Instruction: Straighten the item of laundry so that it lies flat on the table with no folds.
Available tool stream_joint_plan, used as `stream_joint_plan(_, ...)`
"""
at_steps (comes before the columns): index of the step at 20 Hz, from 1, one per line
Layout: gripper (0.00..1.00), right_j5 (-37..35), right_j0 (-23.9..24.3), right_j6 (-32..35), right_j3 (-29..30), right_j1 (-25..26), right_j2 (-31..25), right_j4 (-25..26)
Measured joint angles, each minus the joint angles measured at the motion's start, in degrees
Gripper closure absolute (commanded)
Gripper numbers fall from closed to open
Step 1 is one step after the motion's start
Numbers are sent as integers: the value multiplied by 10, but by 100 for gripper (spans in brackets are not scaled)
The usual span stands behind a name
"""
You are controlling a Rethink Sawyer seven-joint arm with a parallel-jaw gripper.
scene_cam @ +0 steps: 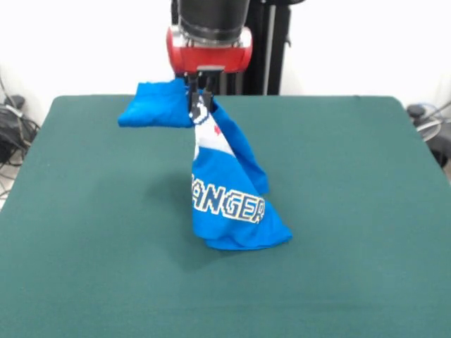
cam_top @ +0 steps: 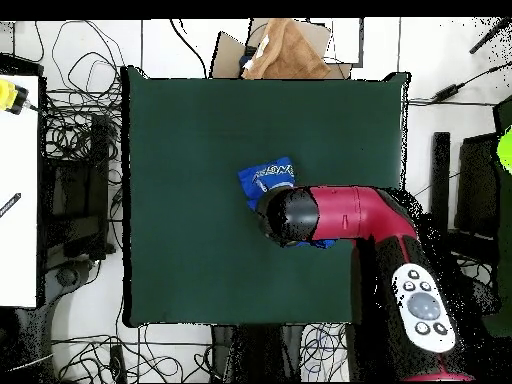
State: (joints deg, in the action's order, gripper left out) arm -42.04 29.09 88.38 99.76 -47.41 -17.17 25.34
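**Shirt hangs from the hand over the worktop**

The shirt (scene_cam: pixel 229 190) is bright blue and hangs in a long bunched drape near the middle of the green worktop (scene_cam: pixel 84 211). In the front view, cables lie on the floor past the worktop's left edge, against a white wall. Moving right, one blue part of the shirt sticks out sideways at the top, level with the hand (scene_cam: pixel 199 95). The hand's dark fingers are pinched together on the cloth's upper end, just under the red and black arm (scene_cam: pixel 209 42). Below them the cloth falls and widens, white lettering showing on its front, and its lower folds rest on the felt. A dark post stands behind the arm. Further right the felt is bare and smooth to its rounded far corner, with more cables beyond the edge.

From overhead, the arm covers most of the shirt; only a blue patch with white print shows. Tangled cables ring the worktop, and a brown cardboard piece (cam_top: pixel 285 50) lies at its top edge.
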Motion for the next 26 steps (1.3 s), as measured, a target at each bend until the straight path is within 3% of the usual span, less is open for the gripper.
stream_joint_plan(5, 100, 0, -11, 0, 46, -105, -7, -16)
stream_joint_plan(12, 100, 0, -26, 0, 58, -211, -7, -22)
stream_joint_plan(21, 100, 53, -29, 0, 100, -275, -7, -21)
stream_joint_plan(26, 100, 97, -36, 0, 123, -282, -7, -18)
